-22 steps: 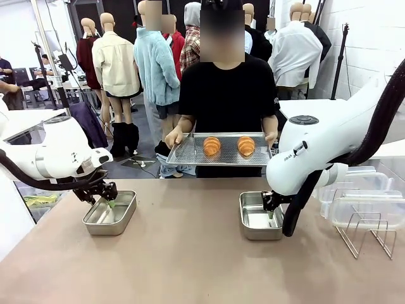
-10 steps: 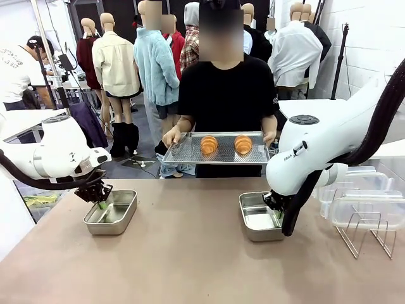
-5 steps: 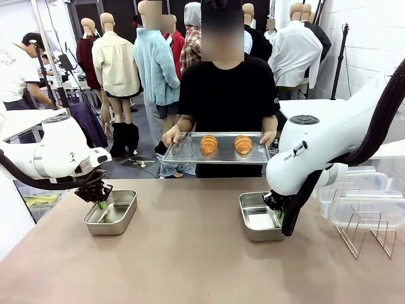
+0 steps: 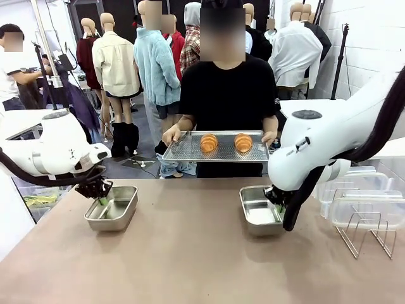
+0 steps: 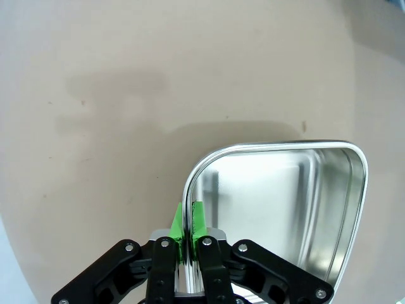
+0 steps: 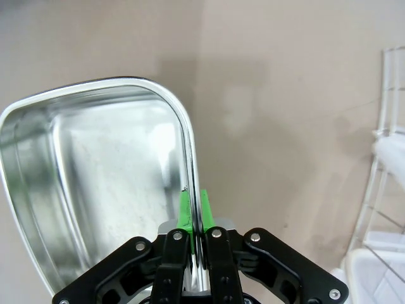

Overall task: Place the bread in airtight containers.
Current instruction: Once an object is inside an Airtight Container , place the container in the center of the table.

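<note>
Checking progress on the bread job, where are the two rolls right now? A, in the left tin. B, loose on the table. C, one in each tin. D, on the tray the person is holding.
D: both rolls lie on the steel tray that the person holds; the left tin and right tin are empty.

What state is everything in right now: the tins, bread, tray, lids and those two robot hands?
left tin: empty, no lid on.
right tin: empty, no lid on.
left hand: shut on the left tin's rim.
right hand: shut on the right tin's rim.
tray: held level by the person.
bread: two rolls lying on the tray.
lids: piled at the robot's right, off the tins.
</note>
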`<act>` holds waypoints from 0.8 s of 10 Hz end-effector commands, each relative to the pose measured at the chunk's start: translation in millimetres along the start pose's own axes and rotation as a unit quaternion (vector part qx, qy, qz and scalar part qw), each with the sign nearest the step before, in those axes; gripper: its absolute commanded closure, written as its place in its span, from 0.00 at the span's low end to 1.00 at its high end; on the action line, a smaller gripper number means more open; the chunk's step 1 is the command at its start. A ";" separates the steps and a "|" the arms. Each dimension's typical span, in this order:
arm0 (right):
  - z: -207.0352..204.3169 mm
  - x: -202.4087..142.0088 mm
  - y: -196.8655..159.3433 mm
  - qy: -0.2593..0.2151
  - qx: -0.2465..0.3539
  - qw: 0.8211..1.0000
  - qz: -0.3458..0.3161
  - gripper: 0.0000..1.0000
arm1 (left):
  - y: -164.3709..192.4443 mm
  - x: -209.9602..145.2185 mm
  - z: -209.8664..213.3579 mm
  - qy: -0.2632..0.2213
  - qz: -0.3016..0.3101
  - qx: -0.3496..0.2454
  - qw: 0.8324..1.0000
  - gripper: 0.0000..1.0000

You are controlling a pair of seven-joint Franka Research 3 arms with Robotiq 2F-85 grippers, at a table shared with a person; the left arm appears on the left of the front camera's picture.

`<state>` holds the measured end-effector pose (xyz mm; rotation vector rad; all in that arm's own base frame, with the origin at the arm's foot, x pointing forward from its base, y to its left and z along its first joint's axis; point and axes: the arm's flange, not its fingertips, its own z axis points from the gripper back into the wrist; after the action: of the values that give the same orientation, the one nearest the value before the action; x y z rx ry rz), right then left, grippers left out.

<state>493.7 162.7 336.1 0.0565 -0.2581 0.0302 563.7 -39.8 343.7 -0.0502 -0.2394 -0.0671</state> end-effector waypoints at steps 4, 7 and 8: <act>120.6 17.2 -31.5 -0.053 0.011 0.998 -0.012 1.00 | 10.8 4.1 122.3 -0.006 0.025 -0.009 1.000 1.00; 120.8 11.0 -47.0 -0.017 0.018 0.999 -0.045 1.00 | 4.3 5.1 148.6 0.042 0.018 -0.018 0.999 1.00; 114.4 6.7 -48.0 -0.002 0.027 0.998 -0.052 1.00 | 0.4 2.1 150.6 0.052 0.023 -0.027 0.998 1.00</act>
<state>473.2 105.7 453.5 0.0899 -0.2914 -0.0679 526.3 -28.8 485.1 -0.0749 -0.1388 -0.0413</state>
